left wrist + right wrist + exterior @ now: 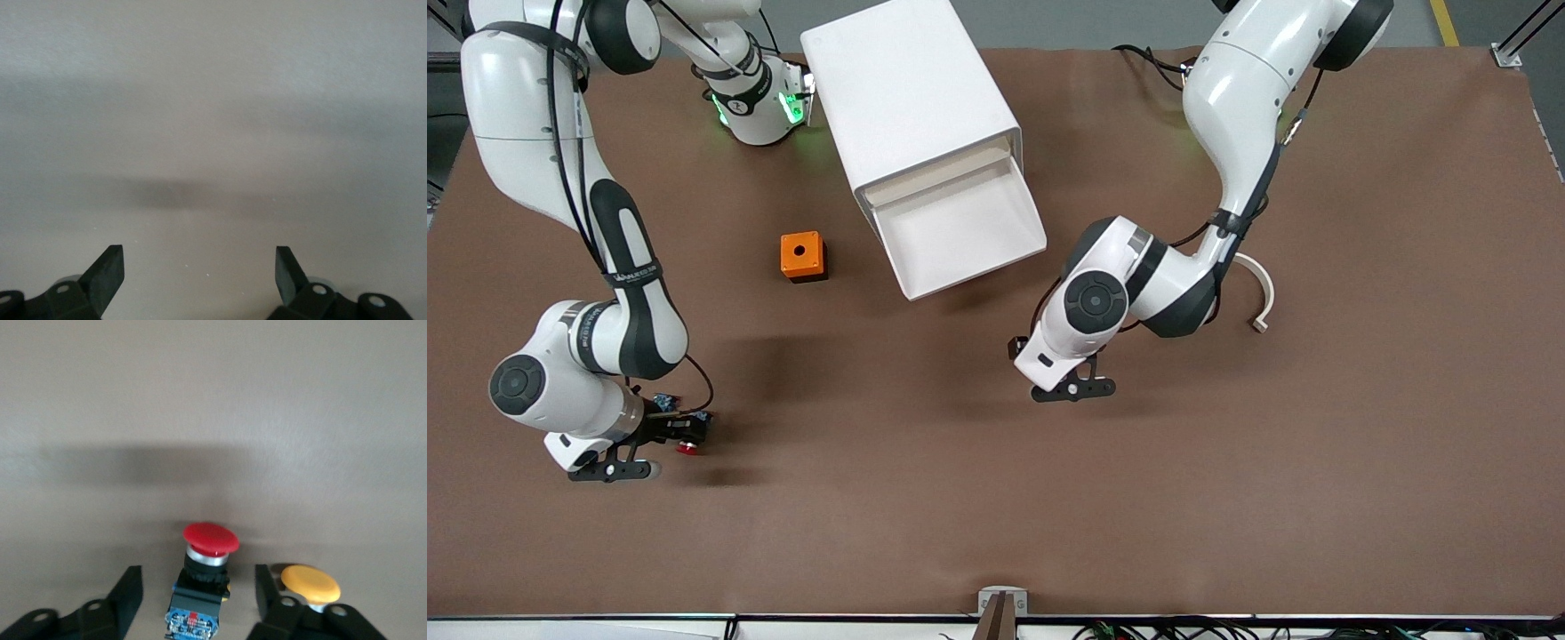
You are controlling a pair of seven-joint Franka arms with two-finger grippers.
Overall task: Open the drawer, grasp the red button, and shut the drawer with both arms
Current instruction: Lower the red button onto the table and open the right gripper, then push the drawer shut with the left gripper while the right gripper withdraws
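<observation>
Low in the front view's lower-left corner, the button, glossy red dome on a black body, lies between the right gripper's spread fingers, unclamped, a yellow-capped button beside it. Upper centre, the smooth white drawer juts open from its boxy cabinet, while the left gripper hangs wide apart over bare brown matte table with free room around.

The drawer is a wide shallow white tray, pulled out of the white cabinet toward 5 o'clock in the front view, its inside bare. The button, red mushroom cap on a black body with a bluish end, lies on the table between the right gripper's spread fingers, near the right arm's end.
</observation>
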